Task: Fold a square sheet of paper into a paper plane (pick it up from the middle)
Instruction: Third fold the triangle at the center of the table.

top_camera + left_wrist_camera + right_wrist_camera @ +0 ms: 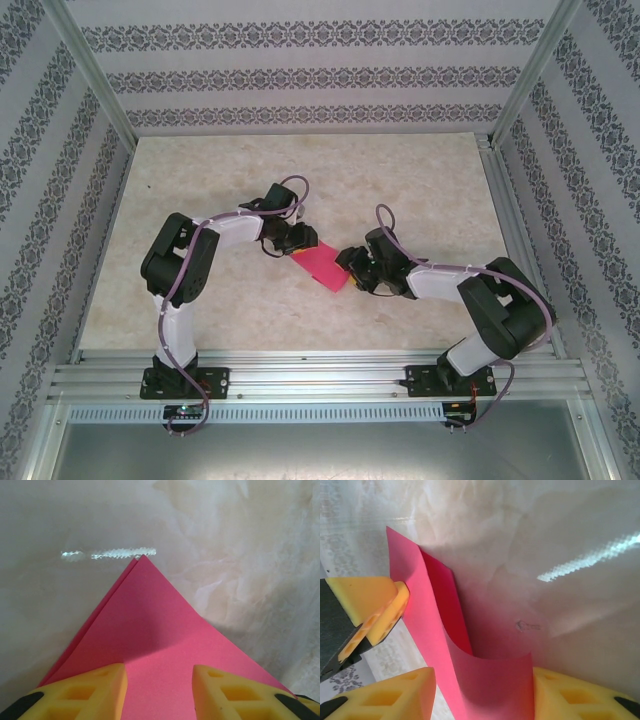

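The square sheet of paper (pixel 322 266) is magenta-red and lies mid-table between my two grippers. In the left wrist view the paper (pixel 150 620) is doubled into two layers that end in a sharp point, and it runs flat under my left gripper (pixel 160 690), whose yellow jaws stand apart. My left gripper (pixel 297 243) is at the sheet's far-left end. In the right wrist view the paper (pixel 427 615) curls up in a U between the parted jaws of my right gripper (pixel 485 695), touching the right finger (pixel 570 695). My right gripper (pixel 352 268) is at its right end. A left-gripper fingertip (pixel 395 605) touches the raised edge.
The beige table (pixel 420 190) is fenced by patterned walls (pixel 300 70) at the back and both sides. An aluminium rail (pixel 320 380) runs along the near edge, where both arm bases are bolted. A bright glare streak (pixel 107 554) lies on the table just beyond the paper's point.
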